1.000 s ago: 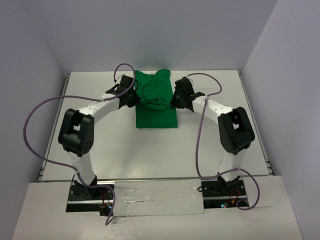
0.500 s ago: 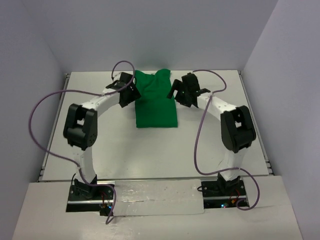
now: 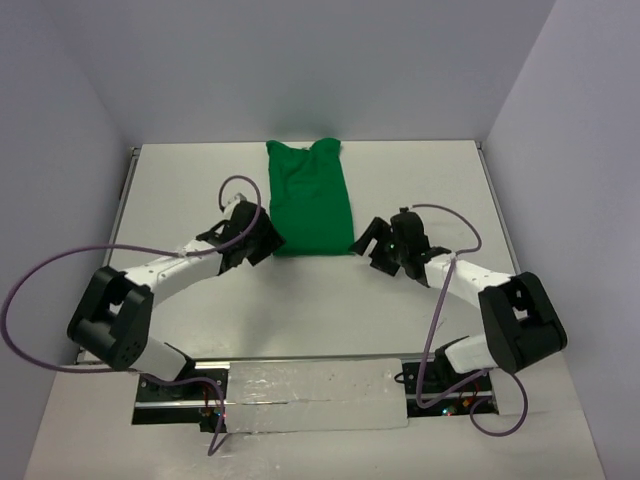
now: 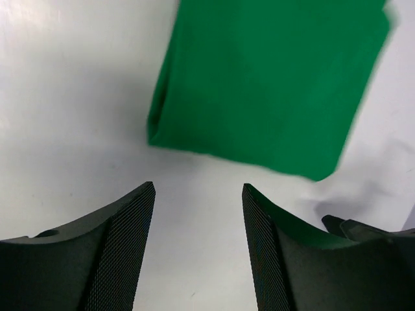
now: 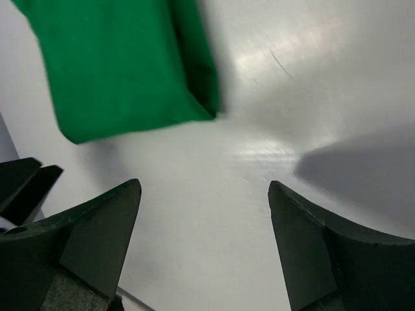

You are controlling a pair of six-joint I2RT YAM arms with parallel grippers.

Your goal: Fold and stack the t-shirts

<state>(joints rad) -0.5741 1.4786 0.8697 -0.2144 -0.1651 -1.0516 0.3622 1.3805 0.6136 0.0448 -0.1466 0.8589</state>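
The bright-green t-shirt (image 3: 311,197) lies on the white table as a long narrow folded strip, running from the far edge toward the arms. My left gripper (image 3: 262,243) is open and empty, just left of the strip's near left corner. My right gripper (image 3: 372,243) is open and empty, just right of the near right corner. In the left wrist view the shirt's near end (image 4: 266,84) lies beyond my open left gripper (image 4: 198,191). In the right wrist view the shirt's corner (image 5: 123,65) is at the upper left, past my open right gripper (image 5: 204,188).
The white table (image 3: 440,190) ends at grey walls at the back and sides. A metal rail (image 3: 310,390) with the arm bases and cables runs along the near edge. Purple cables loop beside both arms.
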